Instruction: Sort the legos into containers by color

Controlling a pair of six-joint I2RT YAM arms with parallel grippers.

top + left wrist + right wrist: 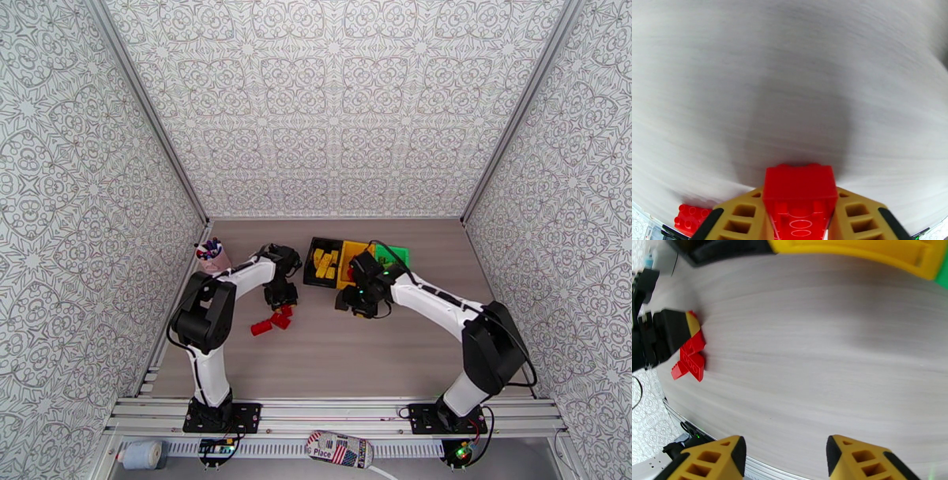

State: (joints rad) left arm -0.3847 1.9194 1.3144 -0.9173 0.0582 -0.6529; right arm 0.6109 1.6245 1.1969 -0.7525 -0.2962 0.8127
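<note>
left gripper [800, 209] pinches a red lego [798, 183]; right gripper [786, 455] hangs spread, empty. lift straight up with a firm squeeze, clear of the other legos [261, 326] beside it.

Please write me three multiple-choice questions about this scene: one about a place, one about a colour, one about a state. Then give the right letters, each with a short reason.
1. Where do the loose red bricks lie?
A. in the green bin
B. on the table, near the left tool
C. in the pen cup

2. What colour are the bricks in the black bin?
A. yellow
B. red
C. blue

3. In what state is the right tool?
A. shut on a yellow brick
B. shut on a red brick
C. open, holding nothing

Answers:
1 B: the top view shows them on the wood beside the left arm's tool.
2 A: yellow bricks lie inside it.
3 C: in the right wrist view its fingers stand apart over bare table.
</note>
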